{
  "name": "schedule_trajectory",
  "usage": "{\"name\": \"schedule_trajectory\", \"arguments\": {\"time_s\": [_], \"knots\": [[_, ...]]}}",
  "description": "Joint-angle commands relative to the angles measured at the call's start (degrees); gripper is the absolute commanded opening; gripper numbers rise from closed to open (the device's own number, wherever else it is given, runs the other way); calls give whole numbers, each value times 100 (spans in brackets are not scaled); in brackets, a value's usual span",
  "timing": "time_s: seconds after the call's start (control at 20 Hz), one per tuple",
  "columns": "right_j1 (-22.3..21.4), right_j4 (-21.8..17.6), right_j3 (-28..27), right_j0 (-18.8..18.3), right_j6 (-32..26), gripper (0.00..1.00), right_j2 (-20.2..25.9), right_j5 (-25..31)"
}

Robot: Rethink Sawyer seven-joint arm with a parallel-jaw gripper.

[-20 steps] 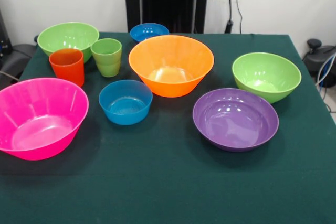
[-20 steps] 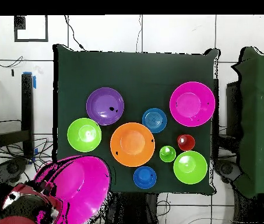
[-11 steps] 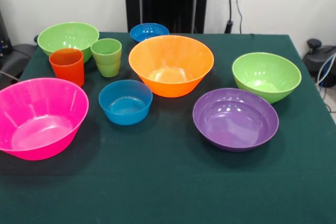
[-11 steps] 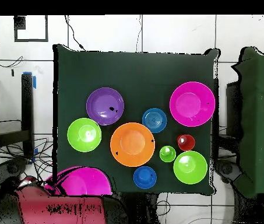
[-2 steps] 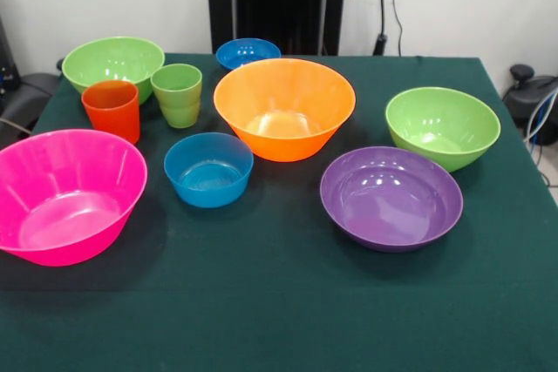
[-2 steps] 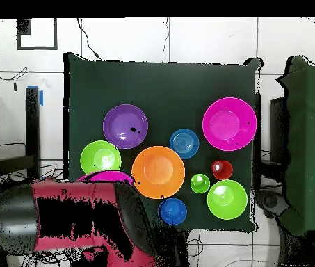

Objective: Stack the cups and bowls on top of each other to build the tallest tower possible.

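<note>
Nothing is stacked yet: every piece but the one held is seen standing alone on the green-clothed table (image 5: 288, 311), so the tower is judged not begun. In the overhead view the red and black arm (image 6: 69, 219) is seen swung across the table's near corner, with a sliver of a second pink bowl (image 6: 104, 178) showing just beyond it. The gripper itself is hidden under the arm's bulk, so it cannot be told how the jaws stand, but that pink bowl is held.

The step in hand is judged to be the bringing of a first big bowl toward the spread. A wide, stable base is called for next, and a clear spot among the crowded pieces.

The wares are all glossy moulded plastic, round and flared. The orange bowl (image 5: 284, 107) is placed at the middle, deep with faint vertical facets. The pink bowl (image 5: 68, 194) is set at the front-view left, equally deep. Two green bowls are noted: one (image 5: 113, 64) at the back left, one (image 5: 442, 125) at the right. The purple bowl (image 5: 391, 197) is shallow and wide, just in front of the right green one. A blue bowl (image 5: 208, 168) sits between pink and orange; another blue bowl (image 5: 248, 52) is tucked behind the orange. The orange-red cup (image 5: 112, 109) and the light green cup (image 5: 177, 94) are stood side by side, narrow and upright, the green one stepped at its base.
</note>
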Motion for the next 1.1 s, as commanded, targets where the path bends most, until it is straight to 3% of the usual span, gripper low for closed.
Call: {"name": "schedule_trajectory", "arguments": {"time_s": [0.05,0.8,1.1], "knots": [[743,-696,-82,-72,-552,0,563,-435],[2026,-1240,-226,-241,-550,0,760,-1755],[2455,-1449,-281,-149,-243,0,719,-2315]]}}
